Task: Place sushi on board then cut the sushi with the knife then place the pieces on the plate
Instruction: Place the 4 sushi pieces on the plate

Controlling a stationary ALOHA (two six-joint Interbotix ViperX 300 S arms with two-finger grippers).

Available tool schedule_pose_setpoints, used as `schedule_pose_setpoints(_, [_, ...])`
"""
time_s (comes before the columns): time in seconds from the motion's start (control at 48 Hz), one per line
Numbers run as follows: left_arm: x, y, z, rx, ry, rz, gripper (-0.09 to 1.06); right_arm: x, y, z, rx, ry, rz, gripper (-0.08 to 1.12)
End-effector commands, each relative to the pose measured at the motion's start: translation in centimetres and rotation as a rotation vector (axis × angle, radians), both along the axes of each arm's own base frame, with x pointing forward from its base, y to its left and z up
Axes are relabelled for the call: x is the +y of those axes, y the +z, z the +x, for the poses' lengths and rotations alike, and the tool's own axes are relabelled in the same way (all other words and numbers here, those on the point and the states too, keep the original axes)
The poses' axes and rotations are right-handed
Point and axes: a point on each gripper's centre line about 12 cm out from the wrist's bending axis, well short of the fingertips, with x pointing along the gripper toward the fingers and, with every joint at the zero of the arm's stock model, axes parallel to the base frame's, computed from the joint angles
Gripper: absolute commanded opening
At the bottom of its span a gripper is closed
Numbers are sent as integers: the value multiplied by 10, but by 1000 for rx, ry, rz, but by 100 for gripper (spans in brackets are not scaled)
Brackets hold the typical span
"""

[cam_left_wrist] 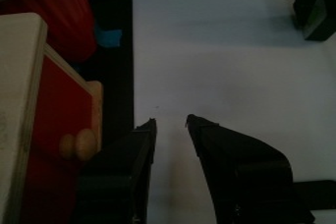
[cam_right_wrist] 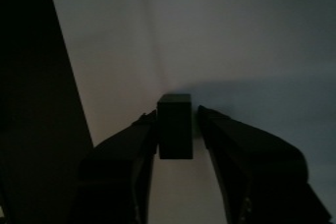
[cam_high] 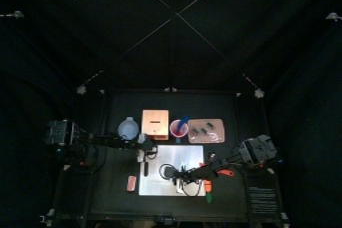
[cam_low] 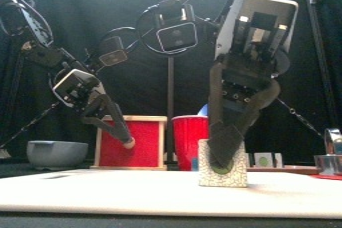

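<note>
A sushi piece [cam_low: 223, 172], pale with dark green on top, stands upright on the white cutting board [cam_low: 120, 194]. My right gripper [cam_low: 223, 158] comes down on it from above and is open around it. In the right wrist view the piece [cam_right_wrist: 175, 130] is a dark block between the two jaws [cam_right_wrist: 175, 120]. My left gripper [cam_low: 124, 139] hangs above the board's left part, apart from the piece. Its jaws [cam_left_wrist: 172, 130] stand a little open with nothing between them. In the top view both grippers are over the board [cam_high: 171, 162].
Behind the board stand a wooden box with a red drawer front [cam_low: 132, 142], a red cup [cam_low: 194, 140] and a blue-grey bowl [cam_low: 56, 153]. The pink tray [cam_high: 205, 130] lies at the back right. A small red thing [cam_high: 132, 182] lies left of the board.
</note>
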Motion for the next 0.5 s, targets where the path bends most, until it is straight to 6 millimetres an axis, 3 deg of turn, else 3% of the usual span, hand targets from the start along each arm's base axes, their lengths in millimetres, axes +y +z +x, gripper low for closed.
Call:
schedule_pose_setpoints(0.021, [1,7,3,-24,3,2,73,-11,30,-11,-19,-29,-3,64])
schedule_pose_setpoints(0.292, [2,7,3,-24,5,2,73,-91,60,-70,12,-257,-19,64])
schedule_pose_setpoints(0.5, [2,6,3,-21,5,2,73,-151,65,-129,42,-476,-46,64])
